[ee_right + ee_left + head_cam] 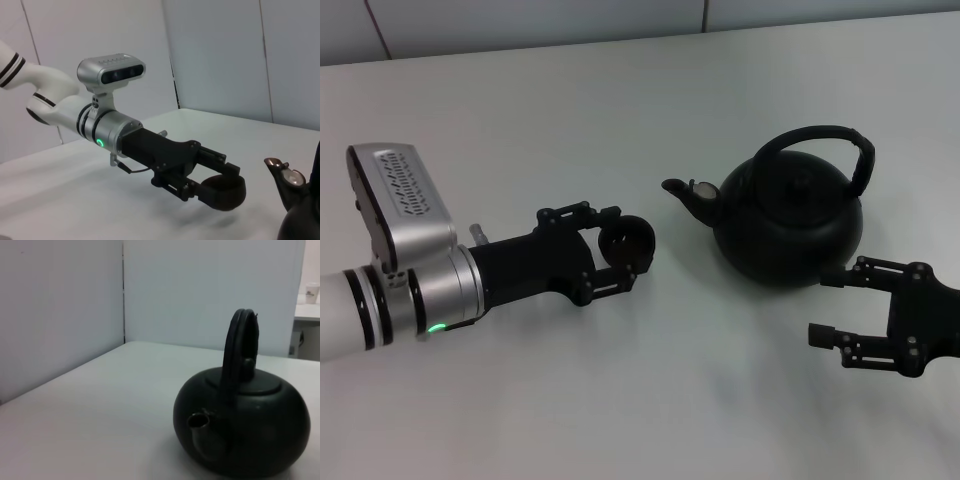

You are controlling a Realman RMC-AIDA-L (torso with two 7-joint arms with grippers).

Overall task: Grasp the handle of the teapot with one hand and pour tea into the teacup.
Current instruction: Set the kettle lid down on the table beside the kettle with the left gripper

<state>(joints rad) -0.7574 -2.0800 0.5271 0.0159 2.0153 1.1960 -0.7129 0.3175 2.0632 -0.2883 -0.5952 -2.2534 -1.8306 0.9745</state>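
Left gripper (625, 250) reaches level, jaws pinching the teacup (626, 243) near the teapot (788, 218) spout; right gripper (832, 308) hovers spread beside it

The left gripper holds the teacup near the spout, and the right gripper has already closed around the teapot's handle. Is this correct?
Not quite. In the head view the right gripper is open beside the teapot, not on the handle. The left gripper does hold the teacup.

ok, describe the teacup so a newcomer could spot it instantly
Start at the teapot, the big round black pot right of centre on the white table. Follow its spout leftward to the left gripper, which is closed around the teacup, held above the table. It is a tiny black handleless bowl, far smaller than the pot. The right gripper sits open and empty beside the pot.
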